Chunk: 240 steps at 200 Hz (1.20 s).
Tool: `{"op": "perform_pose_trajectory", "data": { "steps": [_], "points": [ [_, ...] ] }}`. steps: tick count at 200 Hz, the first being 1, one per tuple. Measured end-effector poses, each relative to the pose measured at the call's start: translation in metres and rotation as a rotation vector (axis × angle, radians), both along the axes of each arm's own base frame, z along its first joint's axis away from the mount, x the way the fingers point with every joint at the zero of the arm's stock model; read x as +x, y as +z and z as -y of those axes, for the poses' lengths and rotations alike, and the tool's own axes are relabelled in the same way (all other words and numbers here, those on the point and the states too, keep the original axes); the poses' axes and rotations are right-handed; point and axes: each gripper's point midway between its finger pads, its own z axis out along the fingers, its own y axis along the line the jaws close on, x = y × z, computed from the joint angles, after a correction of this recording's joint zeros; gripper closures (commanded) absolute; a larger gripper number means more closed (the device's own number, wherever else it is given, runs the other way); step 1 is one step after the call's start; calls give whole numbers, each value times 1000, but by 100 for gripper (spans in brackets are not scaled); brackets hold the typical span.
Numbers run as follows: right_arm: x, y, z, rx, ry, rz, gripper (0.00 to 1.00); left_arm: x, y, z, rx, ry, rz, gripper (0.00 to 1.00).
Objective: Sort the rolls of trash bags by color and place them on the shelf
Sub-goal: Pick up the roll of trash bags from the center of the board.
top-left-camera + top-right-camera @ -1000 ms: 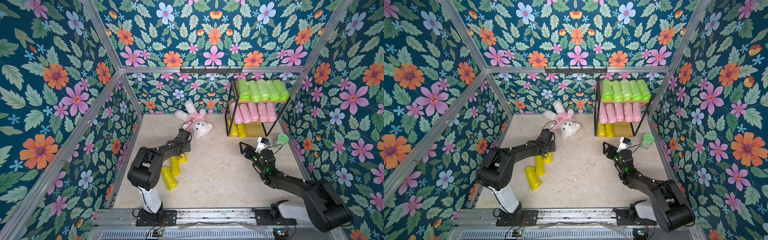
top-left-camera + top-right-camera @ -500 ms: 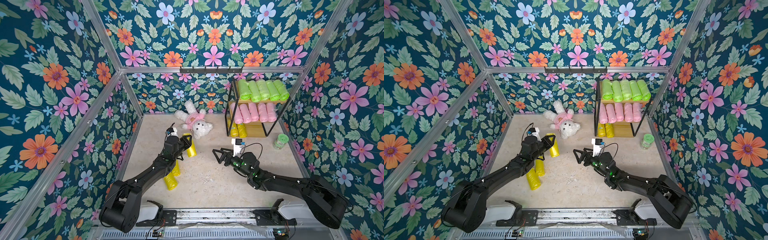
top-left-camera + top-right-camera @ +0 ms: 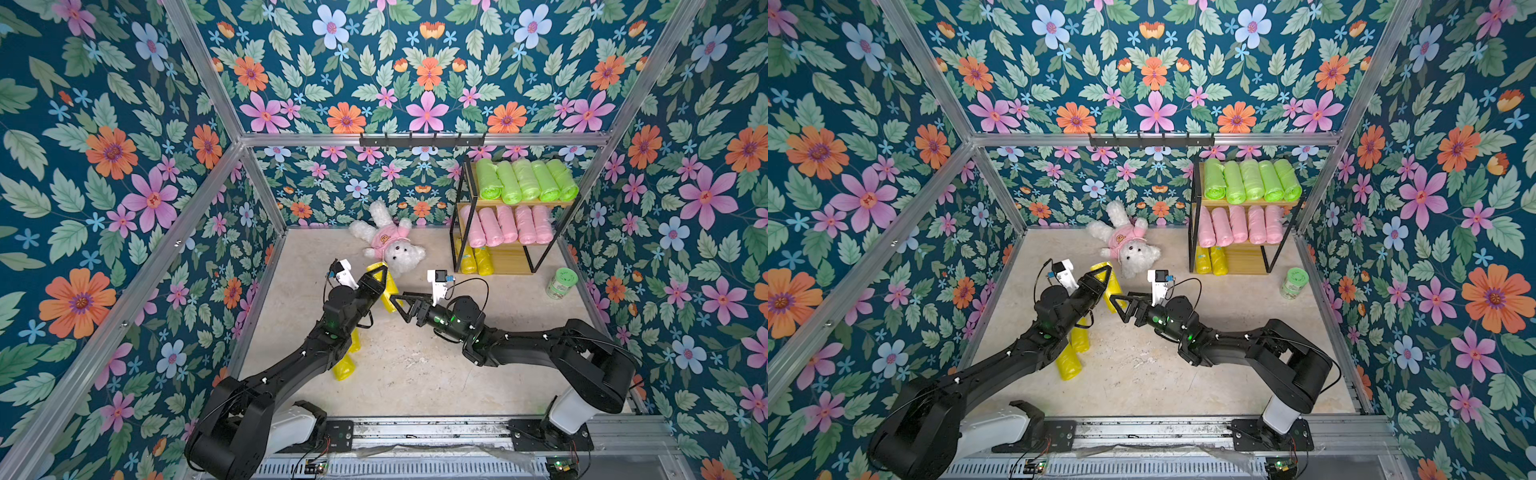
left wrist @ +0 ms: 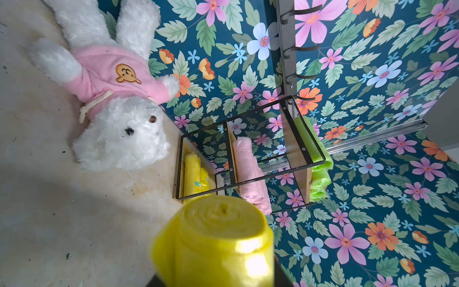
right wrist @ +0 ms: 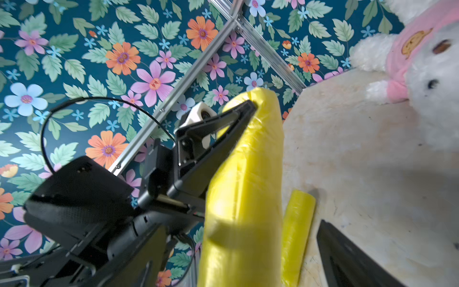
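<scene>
- Left tool (image 3: 384,277) (image 3: 1106,276): clamped tight on a yellow roll (image 3: 390,300) (image 3: 1115,291), holding it up off the worktop (image 3: 415,374), tilted, top end just in front of the teddy bear (image 3: 390,245)
- Same grip from the right wrist view: one black finger (image 5: 223,129) pressed along the side of that roll (image 5: 246,186), tip up near its far end
- Left wrist view: the roll's spiral end (image 4: 218,238) up close and blurry, with the shelf (image 4: 248,174) behind it and the teddy bear large at upper left
- Right tool (image 3: 397,307) (image 3: 1118,309): jaws spread wide, nothing in them, tips right at the lower end of the held roll; touching or not, can't tell
- Shelf (image 3: 515,258) back in the far right corner against the wall, sorted like so:
  - five green rolls (image 3: 525,180) side by side on the top board
  - five pink rolls (image 3: 505,218) on the middle board
  - two stored yellow rolls (image 3: 473,259) at the left end of the bottom board
- Two loose yellow rolls (image 3: 345,368) (image 3: 1069,363) lying on the worktop, partly hidden under the left arm, well apart from the shelf
- One of those also in the right wrist view (image 5: 296,236), flat on the worktop below the held roll
- Little green jar (image 3: 561,282) standing on the worktop just right of the shelf, near the right wall
- Black hook rail (image 3: 422,140) up on the back frame bar, above the bear and the shelf
</scene>
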Motion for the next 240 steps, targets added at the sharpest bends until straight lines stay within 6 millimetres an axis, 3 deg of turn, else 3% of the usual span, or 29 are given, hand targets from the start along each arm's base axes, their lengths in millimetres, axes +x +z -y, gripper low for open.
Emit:
{"op": "perform_pose_trajectory", "data": {
  "steps": [42,91,135,157,200,240],
  "points": [
    [0,-12,-11,-1,33,-38,16,-4,5,5,-27,-2,19,62],
    [-6,-8,-12,46,59,-54,47,-5,4,4,-30,12,25,60],
    [-7,-7,-6,38,42,-54,58,-7,2,3,-31,11,26,50],
    [-5,-8,-1,19,24,-48,59,-7,3,0,-30,26,30,40],
    [6,-24,19,-33,-35,-52,60,-6,4,-7,38,58,53,22],
    [15,-54,68,-107,-120,-90,60,0,4,-17,154,79,58,15]
  ]
}}
